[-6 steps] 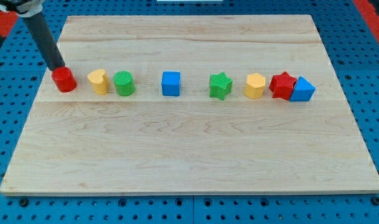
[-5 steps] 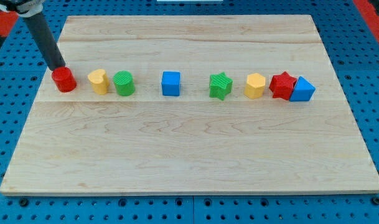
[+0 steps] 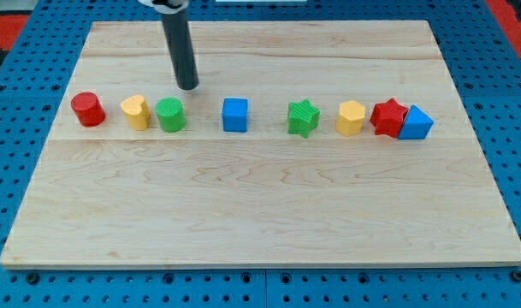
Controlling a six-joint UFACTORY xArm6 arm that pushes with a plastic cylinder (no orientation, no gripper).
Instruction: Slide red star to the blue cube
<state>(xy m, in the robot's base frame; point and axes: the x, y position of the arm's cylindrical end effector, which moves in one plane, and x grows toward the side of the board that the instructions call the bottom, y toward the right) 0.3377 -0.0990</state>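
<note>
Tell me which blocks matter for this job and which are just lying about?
In the job: red star, blue cube, my tip.
Lying about: red cylinder, yellow heart, green cylinder, green star, yellow block, second blue block.

Pale wood board [image 3: 260, 205] — smooth, matt

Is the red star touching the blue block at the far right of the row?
Touching. In the camera view the red star and the blue block to its right meet with no board showing between them. My tip is far off, behind the row, between the green cylinder and the blue cube.
</note>
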